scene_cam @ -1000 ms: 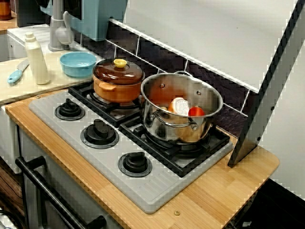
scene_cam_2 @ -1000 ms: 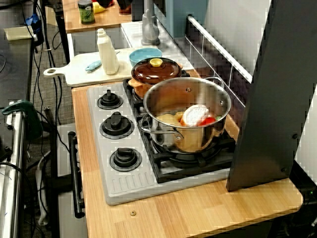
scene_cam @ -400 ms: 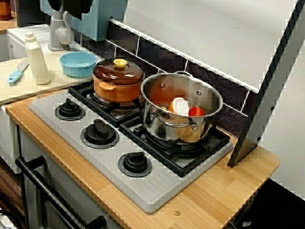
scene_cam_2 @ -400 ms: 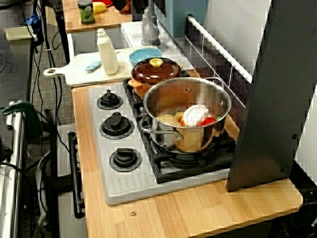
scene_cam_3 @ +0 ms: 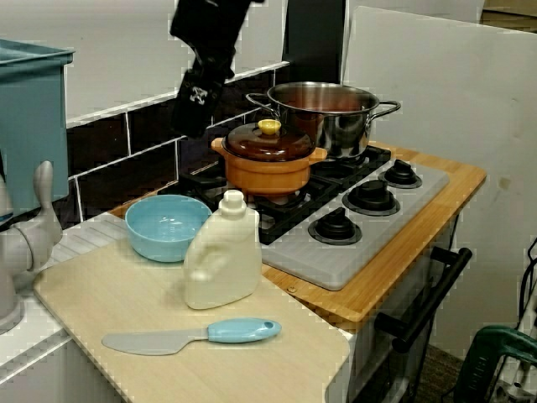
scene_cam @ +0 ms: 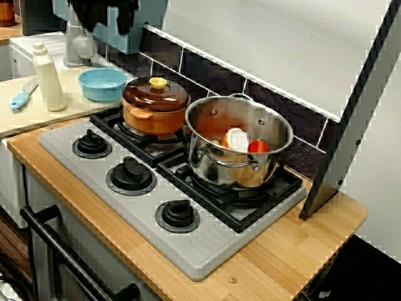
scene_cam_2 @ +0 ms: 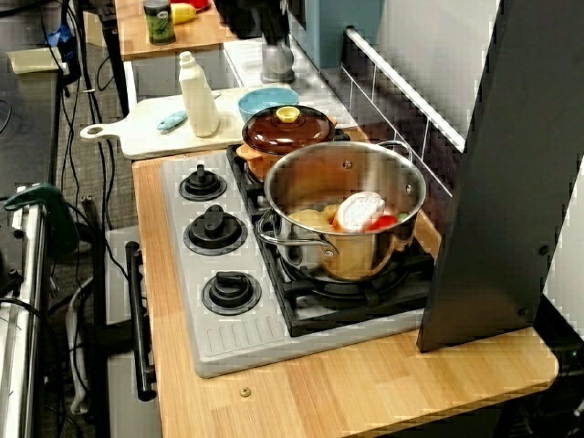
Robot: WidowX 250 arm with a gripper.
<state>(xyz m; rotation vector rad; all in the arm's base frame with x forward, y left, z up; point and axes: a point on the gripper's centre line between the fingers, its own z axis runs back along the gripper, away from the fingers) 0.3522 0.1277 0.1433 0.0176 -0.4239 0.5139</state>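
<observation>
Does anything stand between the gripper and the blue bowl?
Nothing visible does. The gripper hangs in open air above the blue bowl; the white bottle and the lidded orange pot stand beside the bowl, not over it.

Near the matt black hand (scene_cam_3: 191,117), the blue bowl (scene_cam_3: 168,227) looks smooth, glossy plastic, the brown lid (scene_cam_3: 268,141) beyond it glazed, the steel pot (scene_cam_3: 323,113) polished metal.

The black arm (scene_cam_3: 216,29) comes down from the top edge of the side view, leaning slightly. Its wrist carries the gripper (scene_cam_3: 192,117), which points downward and hangs in the air. In the front view only the gripper's dark lower end (scene_cam: 103,14) shows, at the top edge. Its jaws are apart.
</observation>
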